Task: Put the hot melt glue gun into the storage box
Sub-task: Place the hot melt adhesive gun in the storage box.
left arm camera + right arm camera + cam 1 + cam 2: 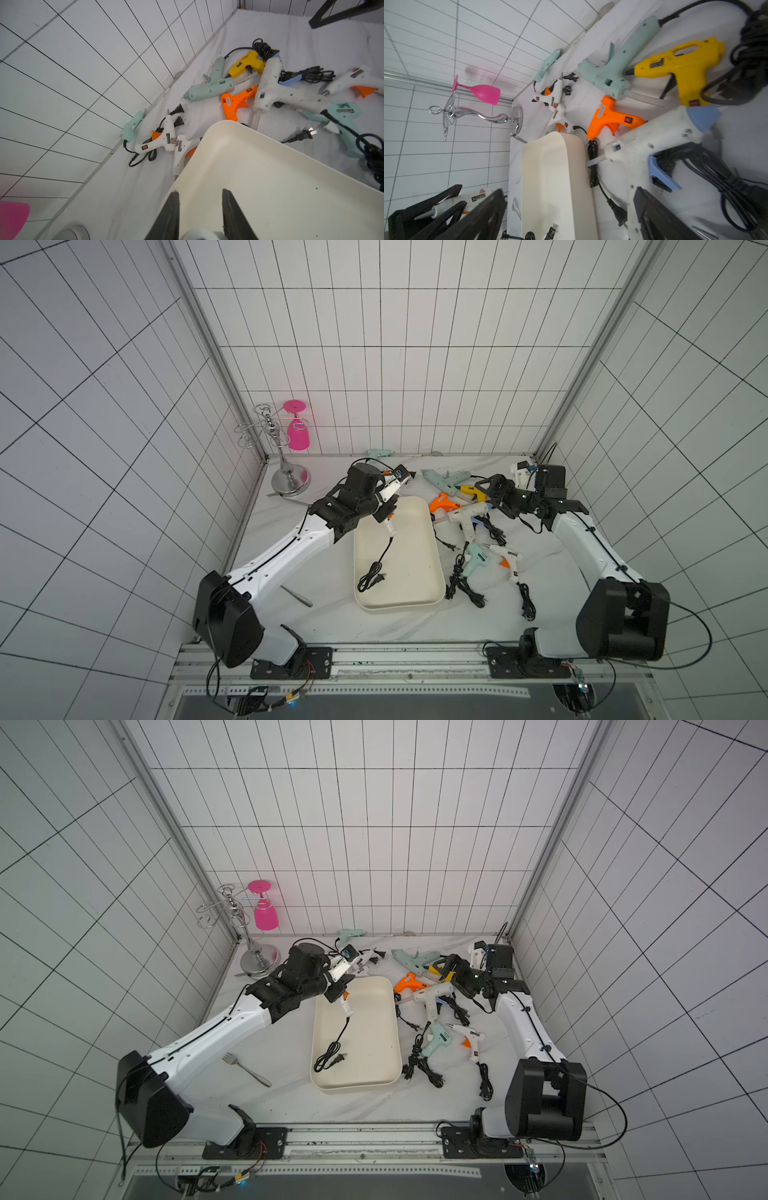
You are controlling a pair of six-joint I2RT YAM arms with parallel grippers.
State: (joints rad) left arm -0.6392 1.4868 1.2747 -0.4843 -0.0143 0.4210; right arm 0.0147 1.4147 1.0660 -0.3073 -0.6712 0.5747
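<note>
**Storage box** (411, 560). Cream tub, lower middle of the frame in both top views, standing on the counter (332, 626). Contents: one coiled black cord (371, 578) with its plug. No gun body rests inside yet.

**Small white glue gun** (475, 198). Held in the air over the tub's upper-left corner. Its cord runs down to the coil on the tub floor.

**Left gripper** (200, 192). Clamped on the small white glue gun, fingers narrowly apart around its body.

**Right gripper** (491, 491). Jaws spread wide with nothing between them, right of centre in the top views. It hangs over the pile, near the large white glue gun (467, 516) with the blue trigger.

**Loose stock.** A mint glue gun (212, 89), a yellow glue gun (247, 64) and an orange glue gun (234, 101) lie on the counter right of the tub, among others, with their cords tangled.

**Step in hand (judged).** Placing the held gun, with only its cord delivered so far.

**Next move (judged).** The left gripper should lower until the gun sits inside the walls and clear of the rim, then let go. The right gripper looks set for the large white glue gun, though the knotted cords may drag neighbouring guns along.
</note>
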